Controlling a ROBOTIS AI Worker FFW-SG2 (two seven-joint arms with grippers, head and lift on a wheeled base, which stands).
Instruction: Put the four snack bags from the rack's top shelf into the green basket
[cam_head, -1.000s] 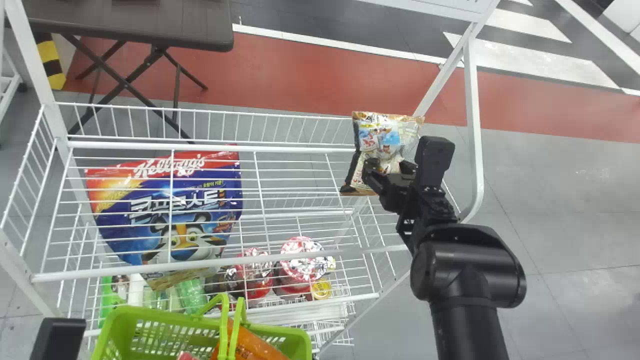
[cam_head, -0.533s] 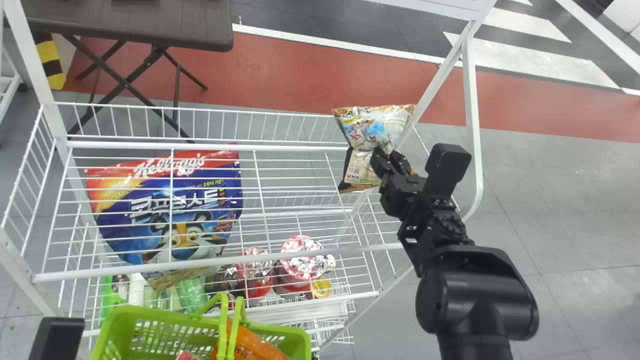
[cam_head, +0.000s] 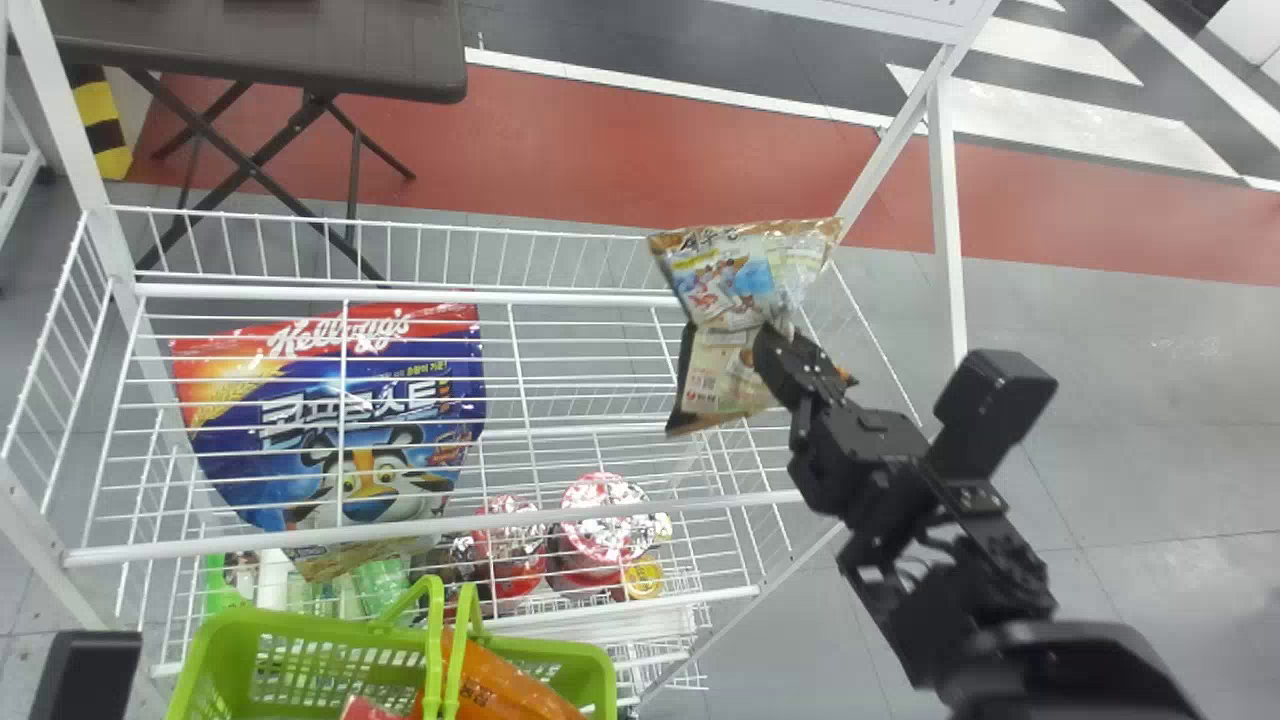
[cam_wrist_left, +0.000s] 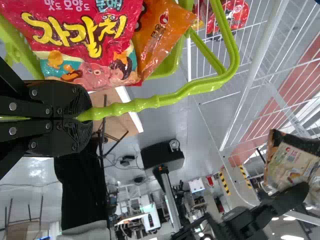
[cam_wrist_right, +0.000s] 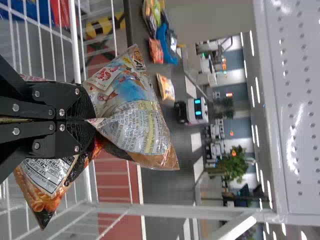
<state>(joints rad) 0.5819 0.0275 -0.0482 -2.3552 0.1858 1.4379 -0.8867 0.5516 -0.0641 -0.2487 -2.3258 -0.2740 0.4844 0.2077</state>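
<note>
While the right gripper (cam_head: 770, 338) has its jaws clamped on a snack bag (cam_head: 728, 280), the left gripper (cam_head: 88, 675) has its own closed round the basket handle (cam_wrist_left: 155, 101).
The pinched bag is over the white rack's (cam_head: 430, 528) right end; farther left, a blue cereal bag (cam_head: 400, 390) shows through the wires, and the green basket (cam_head: 300, 622) carries a red bag (cam_wrist_left: 75, 30) and an orange one (cam_wrist_left: 162, 35).

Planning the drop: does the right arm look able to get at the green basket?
Probably yes: the green basket is open on top, but its raised handles, one clamped in the left gripper, narrow the way for the snack bag in the right gripper.
</note>
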